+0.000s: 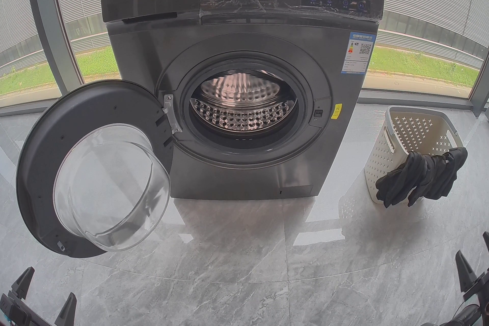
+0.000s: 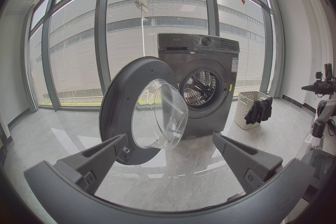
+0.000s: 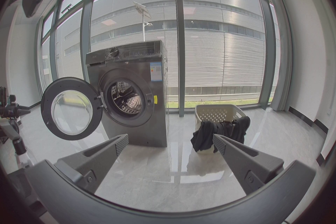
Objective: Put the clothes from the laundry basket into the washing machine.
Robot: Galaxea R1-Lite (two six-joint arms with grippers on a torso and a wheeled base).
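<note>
Right wrist view: clothes (image 3: 218, 132) beyond tool (image 3: 170, 140)

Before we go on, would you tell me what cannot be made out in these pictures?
- Laundry basket, bottom: head view, hidden by its near wall and the dark clothes draped over the rim; more clothes inside cannot be told.
- Drum, lower front: head view, hidden by the door opening and its lip.
- Right claw: head view, cut off by the corner edge.

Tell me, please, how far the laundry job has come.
Done: the door stands open; the drum looks empty. In hand: nothing; the left gripper and right gripper have empty, open jaws. Left: the dark clothes draped over the laundry basket rim must go in.
</note>
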